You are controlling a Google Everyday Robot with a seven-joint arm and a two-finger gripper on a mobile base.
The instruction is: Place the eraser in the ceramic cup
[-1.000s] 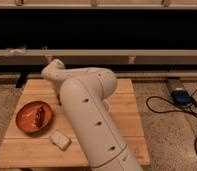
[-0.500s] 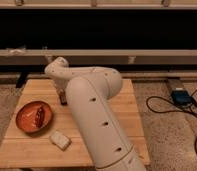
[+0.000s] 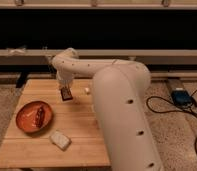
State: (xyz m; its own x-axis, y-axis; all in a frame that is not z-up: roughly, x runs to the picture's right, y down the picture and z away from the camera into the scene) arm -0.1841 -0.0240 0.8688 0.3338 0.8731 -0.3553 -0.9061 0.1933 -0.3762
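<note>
Now, the white robot arm (image 3: pixel 117 105) is seen reaching from the lower right over the wooden table (image 3: pixel 82 127) toward its far left part. The gripper (image 3: pixel 66 91) is found at the end of the arm, pointing downward, above the far left area of the table. Its fingers are closed together on the eraser (image 3: pixel 67 94), a small dark block with faint orange-red marks, which is held tilted at the fingertips. The eraser does not touch the table surface.

The ceramic cup (image 3: pixel 87 90) is hidden behind the arm. The inside of the cup cannot be seen, so its content cannot be told. The eraser is outside the cup.

On the left side of the table, nearer to the camera than the gripper, a round orange plate (image 3: pixel 25 119) is placed. A dark reddish-brown bar (image 3: pixel 40 116) is lying in this plate, a little right of its middle. A pale beige block (image 3: pixel 60 139), like a sponge, is lying on the bare wood near the front edge, outside the plate and just beside its lower right rim.

On the floor at the right, well apart from the table, a blue device (image 3: pixel 182 96) is seen.
</note>
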